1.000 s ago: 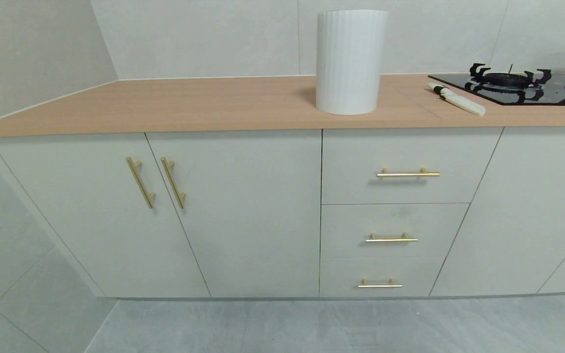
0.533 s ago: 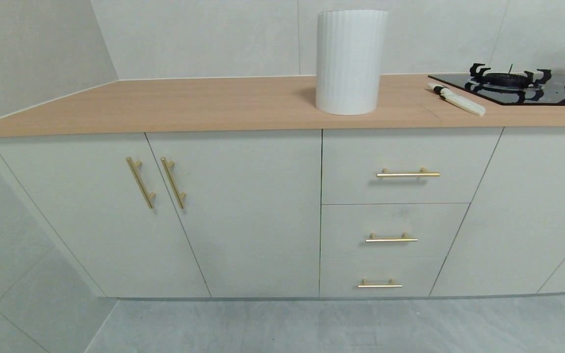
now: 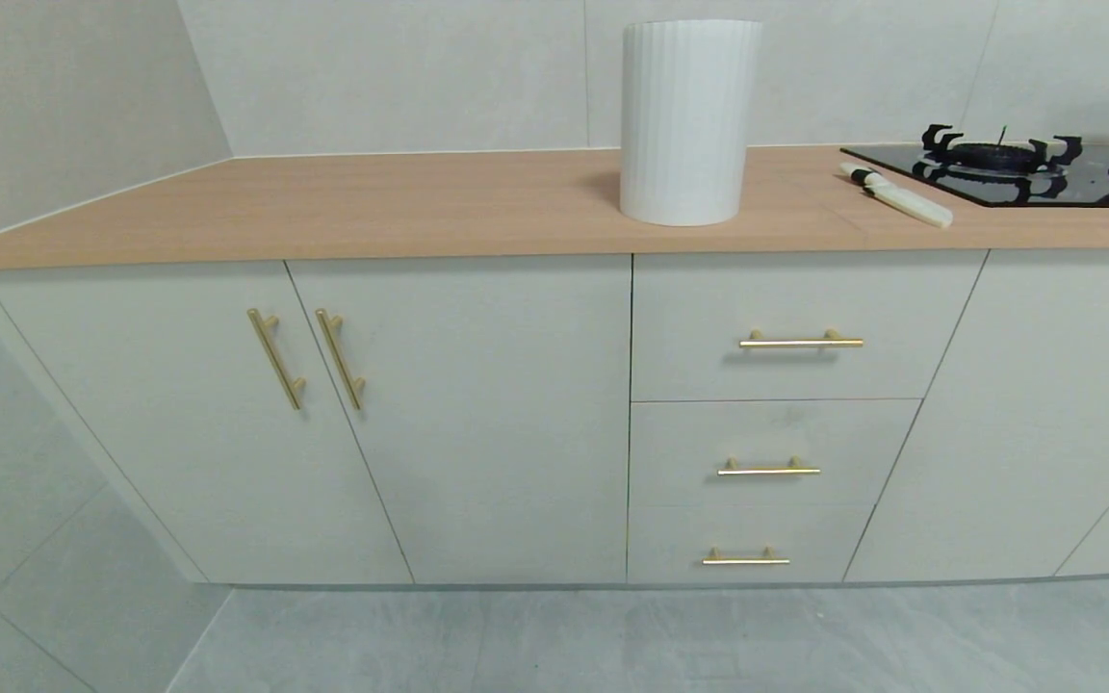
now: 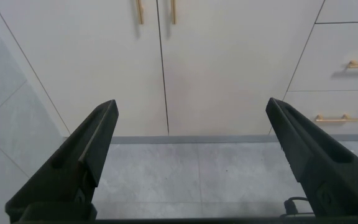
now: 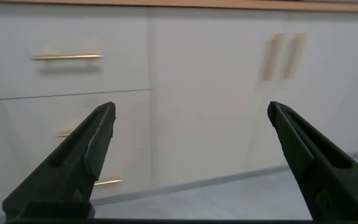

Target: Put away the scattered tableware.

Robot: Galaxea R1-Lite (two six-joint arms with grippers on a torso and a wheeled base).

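Left claw (image 4: 190,106) wide apart, empty, before cabinet doors (image 4: 229,62). Right claw (image 5: 190,107) also apart, empty. Pale utensil (image 3: 896,197) lies on tabletop (image 3: 420,202) between white ribbed container (image 3: 687,120) and hob (image 3: 1007,178).

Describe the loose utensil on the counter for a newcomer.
On the wooden countertop, find the black gas hob at the right. Beside its near-left corner lies a cream utensil with a black band, slim and flat, unlike the tall white ribbed container.
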